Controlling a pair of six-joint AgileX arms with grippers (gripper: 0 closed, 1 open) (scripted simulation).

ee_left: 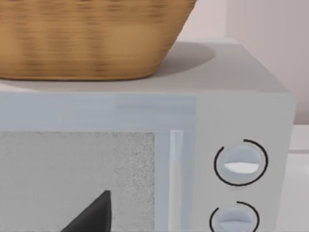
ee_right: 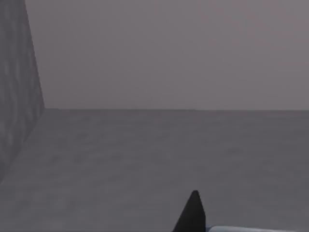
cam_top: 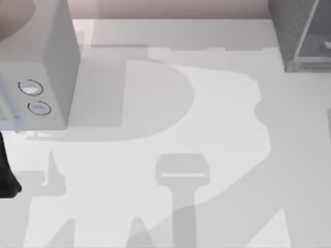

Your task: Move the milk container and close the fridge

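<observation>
my right gripper (ee_right: pixel 193 215) looks inside the fridge (cam_top: pixel 295 31), milk (ee_right: pixel 251 229) at its fingertip; grip state unclear. i'd set it down gently, then retreat straight.

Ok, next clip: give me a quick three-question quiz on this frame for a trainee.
1. True or false: a wicker basket sits on top of the microwave.
2. How many round dials are on the microwave's front?
3. In the top view, the fridge stands at: A) the upper right, B) the lower left, C) the centre.

Key: 1 true; 2 two; 3 A.
</observation>
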